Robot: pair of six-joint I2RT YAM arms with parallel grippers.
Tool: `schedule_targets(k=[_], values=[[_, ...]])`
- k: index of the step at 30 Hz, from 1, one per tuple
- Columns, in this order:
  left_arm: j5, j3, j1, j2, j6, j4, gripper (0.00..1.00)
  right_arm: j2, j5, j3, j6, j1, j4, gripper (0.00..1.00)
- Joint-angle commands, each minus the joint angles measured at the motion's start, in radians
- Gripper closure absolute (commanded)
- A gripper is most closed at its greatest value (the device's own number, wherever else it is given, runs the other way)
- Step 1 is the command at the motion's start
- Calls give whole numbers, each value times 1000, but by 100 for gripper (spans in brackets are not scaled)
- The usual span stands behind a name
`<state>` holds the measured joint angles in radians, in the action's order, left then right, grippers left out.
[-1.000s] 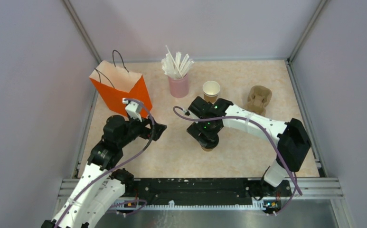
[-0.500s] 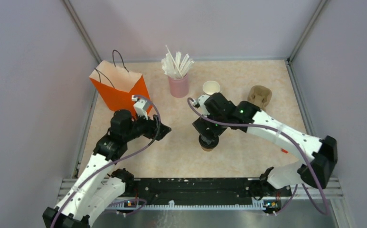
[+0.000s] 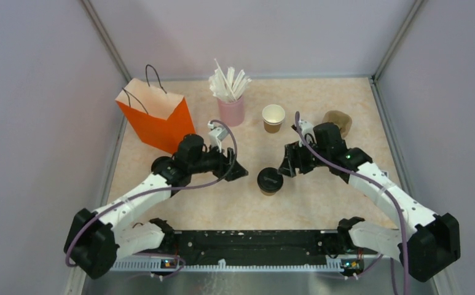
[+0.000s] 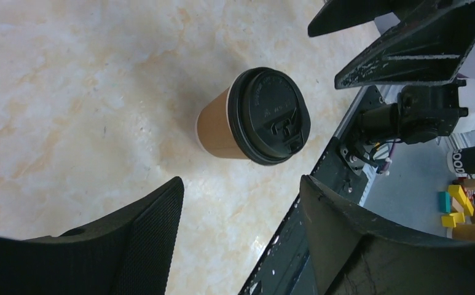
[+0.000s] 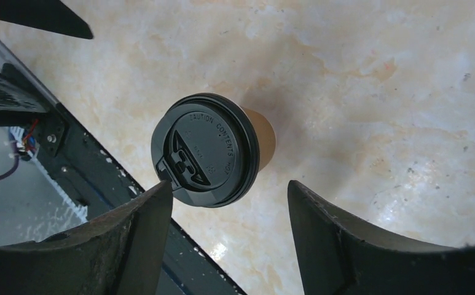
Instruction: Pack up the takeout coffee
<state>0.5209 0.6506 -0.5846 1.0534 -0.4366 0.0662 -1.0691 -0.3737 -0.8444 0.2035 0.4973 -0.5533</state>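
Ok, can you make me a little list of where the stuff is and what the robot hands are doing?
lidded cup: brown, upright on the table between the hands, touched by neither
open cup: lidless, upright, further back, right of the pink straw cup
left hand: open, holding nothing
right hand: open, holding nothing
orange bag: upright, back left
cup carrier: back right

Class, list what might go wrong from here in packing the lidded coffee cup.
1. The open left tool and open right tool flank the brown paper cup with the black plastic lid; closing together, they might collide or tip it.
2. The upright orange paper bag has a narrow mouth; the cup may catch its rim.
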Motion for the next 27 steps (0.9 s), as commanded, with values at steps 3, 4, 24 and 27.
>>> schedule_targets(k=[3,4,24,27], values=[[30,16,-49,152,-65,-293,26,-34,-164,36,12,-35,156,31],[31,21,-52,176,-64,-301,26,-45,-159,42,11,-37,166,31],[77,27,-61,402,-71,-447,28,-145,-198,187,36,-80,363,44],[80,23,-61,428,-73,-463,33,-140,-184,213,55,-80,381,47]])
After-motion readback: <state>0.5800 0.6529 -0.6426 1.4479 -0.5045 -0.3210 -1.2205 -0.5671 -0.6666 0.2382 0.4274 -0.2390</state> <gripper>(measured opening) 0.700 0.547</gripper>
